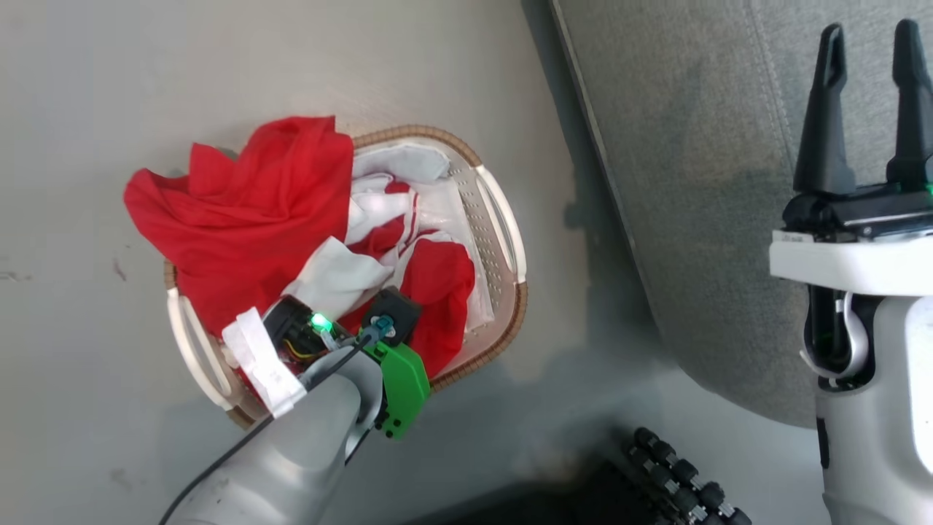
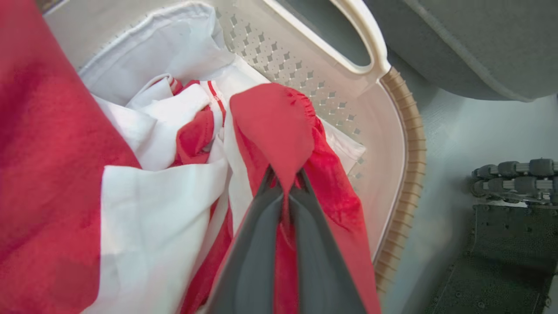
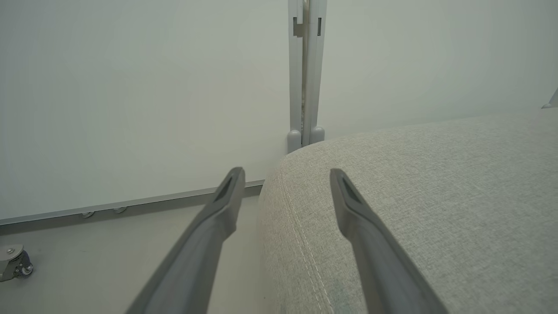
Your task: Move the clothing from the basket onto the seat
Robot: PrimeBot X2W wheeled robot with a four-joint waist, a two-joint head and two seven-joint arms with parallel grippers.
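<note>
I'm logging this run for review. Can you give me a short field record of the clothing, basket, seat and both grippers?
clothing: red and white, heaped in the basket, one red piece draped over its rim
basket: on the floor, beside the seat
seat: grey, no clothing on the visible part
left gripper: shut on a fold of red clothing inside the basket
right gripper: open, empty, above the seat
task stage: first grasp made, nothing moved to the seat yet
</note>
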